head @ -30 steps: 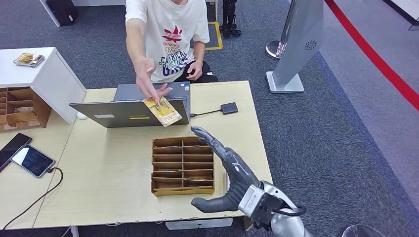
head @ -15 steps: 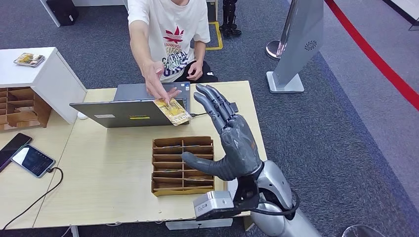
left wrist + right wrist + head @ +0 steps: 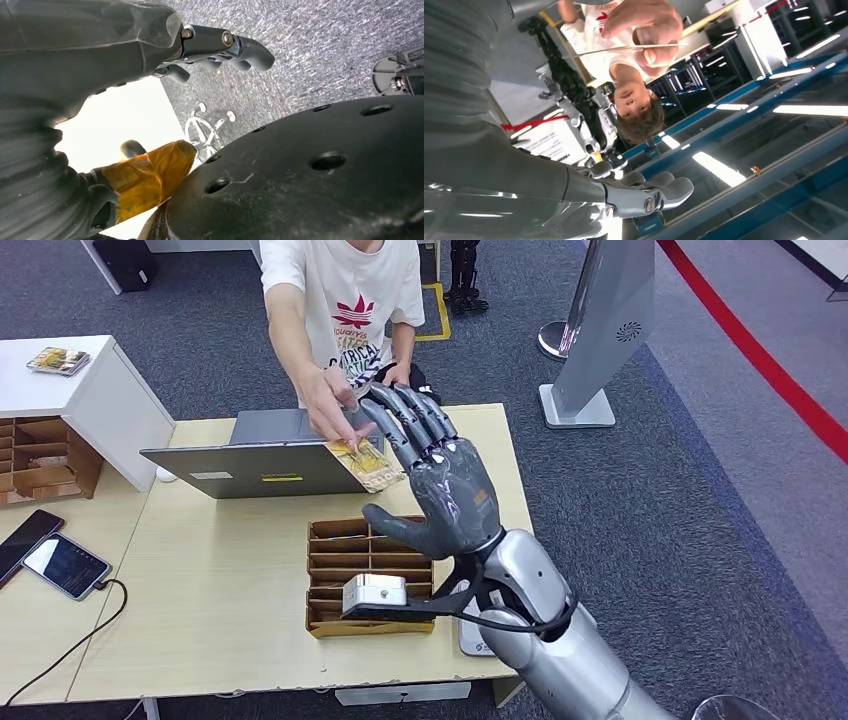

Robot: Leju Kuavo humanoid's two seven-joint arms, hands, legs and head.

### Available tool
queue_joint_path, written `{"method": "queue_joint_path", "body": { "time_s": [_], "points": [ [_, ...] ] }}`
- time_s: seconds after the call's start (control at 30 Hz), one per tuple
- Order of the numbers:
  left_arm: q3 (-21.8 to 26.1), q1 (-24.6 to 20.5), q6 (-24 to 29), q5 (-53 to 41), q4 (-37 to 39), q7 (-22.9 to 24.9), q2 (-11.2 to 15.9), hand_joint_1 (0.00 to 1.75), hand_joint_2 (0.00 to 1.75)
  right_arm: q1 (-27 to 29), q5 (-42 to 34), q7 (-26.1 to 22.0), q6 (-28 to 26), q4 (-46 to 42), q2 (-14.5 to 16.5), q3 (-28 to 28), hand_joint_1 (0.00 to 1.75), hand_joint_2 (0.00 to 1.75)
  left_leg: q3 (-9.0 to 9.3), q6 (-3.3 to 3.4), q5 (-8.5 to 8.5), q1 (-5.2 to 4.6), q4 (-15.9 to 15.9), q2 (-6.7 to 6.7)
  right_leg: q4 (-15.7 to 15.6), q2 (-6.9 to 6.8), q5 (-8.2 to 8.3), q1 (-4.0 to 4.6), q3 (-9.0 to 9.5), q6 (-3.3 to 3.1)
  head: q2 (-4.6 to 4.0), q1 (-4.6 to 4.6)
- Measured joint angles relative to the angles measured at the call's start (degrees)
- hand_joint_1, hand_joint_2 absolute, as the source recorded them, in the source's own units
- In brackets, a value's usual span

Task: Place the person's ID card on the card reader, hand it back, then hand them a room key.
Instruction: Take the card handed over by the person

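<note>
Right now I am at the first step, taking the ID card [image 3: 366,464] that the person's hand [image 3: 333,408] holds out at twelve o'clock, over the laptop [image 3: 262,455]. My right hand [image 3: 432,480] is raised just beside it, fingers spread wide and empty, while my left hand [image 3: 75,65] hangs low, its state unclear. Next, I judge, I must close thumb and fingers on the card's free edge.

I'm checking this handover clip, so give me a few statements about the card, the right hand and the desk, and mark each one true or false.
1. A person's hand holds the card out over the laptop. True.
2. The right hand grips the card. False: its fingers are spread and raised beside the card, holding nothing.
3. The wooden divider tray sits on the desk in front of the laptop. True.
4. The laptop is closed flat. False: its lid stands open.
5. A phone lies at the desk's left. True.
</note>
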Motion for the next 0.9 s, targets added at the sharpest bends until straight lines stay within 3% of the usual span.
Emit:
{"method": "queue_joint_path", "body": {
  "time_s": [0.03,0.13,0.17,0.9],
  "points": [
    [-0.08,-0.03,-0.04,-0.16,0.0,0.02,0.04,0.0,1.75,-0.45,0.26,0.09,0.04,0.8,0.2,0.05,0.28,1.75,0.0,0.0,0.0,0.0,0.0,0.0,0.0,0.0,0.0,0.0,0.0,0.0,0.0,-0.01],
    [-0.24,-0.07,-0.13,-0.54,0.0,0.04,0.11,0.0,1.75,-1.36,0.65,0.45,0.17,2.81,0.79,0.21,1.58,1.75,0.0,0.0,0.0,0.0,0.0,-0.01,0.0,0.0,0.0,0.0,0.0,0.0,0.0,0.0],
    [-0.27,-0.08,-0.14,-0.62,0.0,0.04,0.12,0.0,1.75,-1.58,0.69,0.55,0.19,3.36,0.99,0.26,1.75,1.75,0.0,0.0,0.0,0.0,0.0,0.0,0.0,0.0,0.0,0.0,0.0,0.0,0.0,0.01],
    [-0.59,-0.17,-0.59,-0.82,0.0,0.48,0.14,0.0,1.75,-1.99,-1.75,0.48,1.39,7.31,2.63,0.37,1.75,1.75,0.0,0.0,0.0,0.0,0.0,0.0,0.0,0.0,0.0,0.0,-0.02,0.0,0.0,0.01]
  ]
}}
